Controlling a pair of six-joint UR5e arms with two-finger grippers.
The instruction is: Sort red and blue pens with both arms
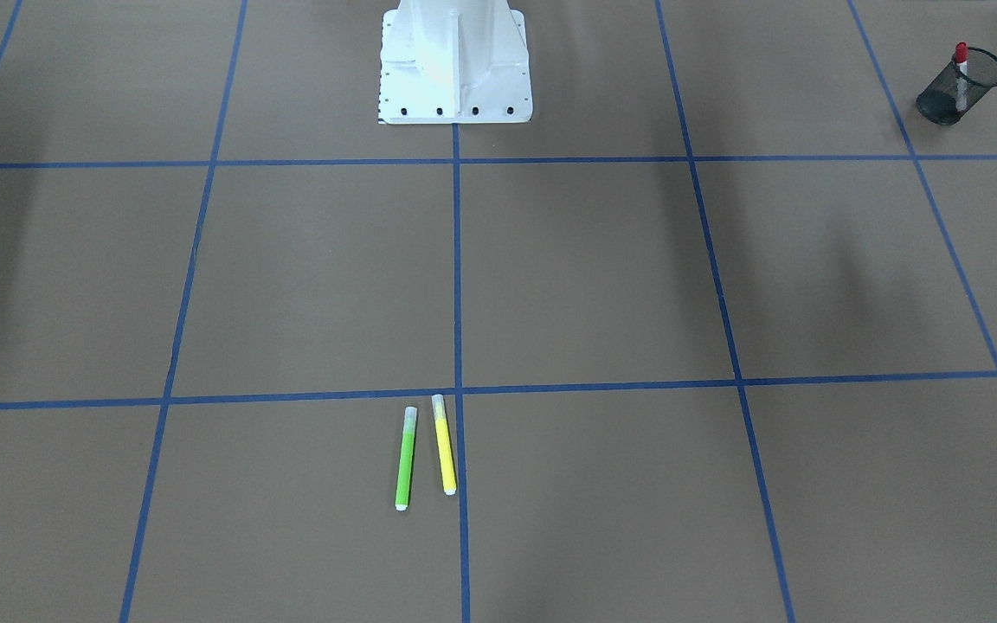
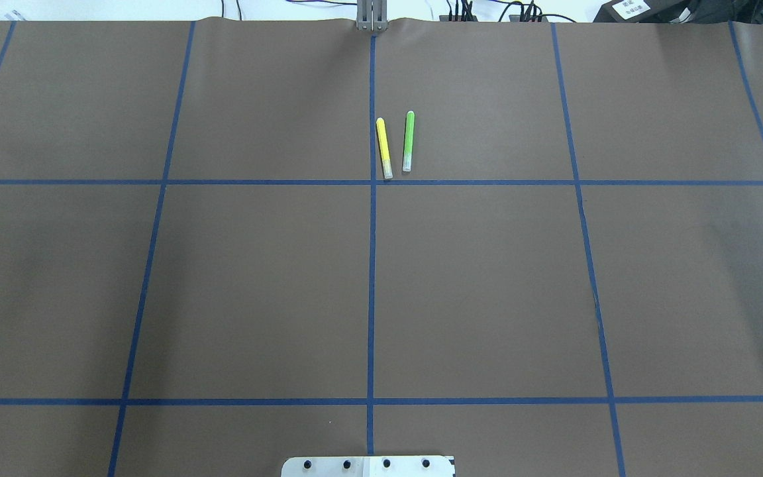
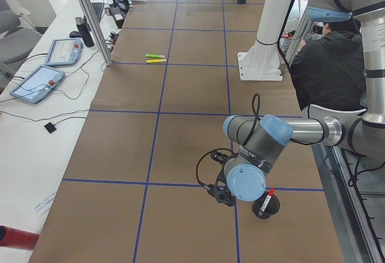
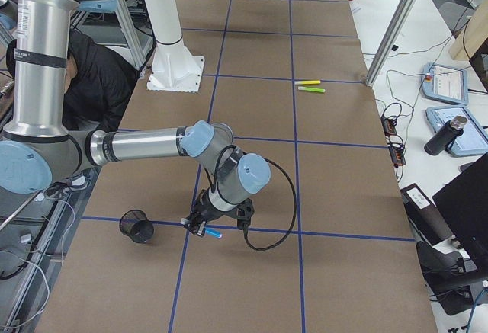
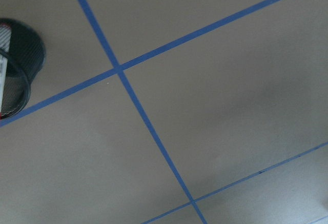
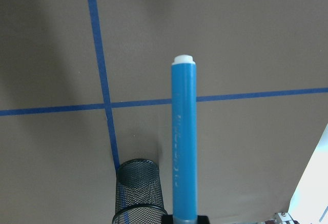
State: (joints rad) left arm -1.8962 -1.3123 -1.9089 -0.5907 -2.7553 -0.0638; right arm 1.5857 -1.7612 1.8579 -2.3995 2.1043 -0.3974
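The blue pen [image 6: 183, 142] sticks out from my right gripper [image 6: 183, 219], which is shut on its upper end; it hangs above the table beside a black mesh cup [image 6: 138, 190]. The exterior right view shows the same gripper [image 4: 202, 228] low over the table, to the right of that cup [image 4: 137, 226]. The red pen [image 1: 961, 61] stands inside the other mesh cup [image 1: 961, 86]. My left gripper [image 3: 221, 195] hovers just left of this cup [image 3: 265, 204]; I cannot tell whether it is open or shut.
A green highlighter [image 1: 406, 459] and a yellow highlighter [image 1: 444, 444] lie side by side near the table's middle line, far from both arms. The white robot base [image 1: 455, 61] stands at the table's edge. A person [image 3: 328, 64] sits behind it.
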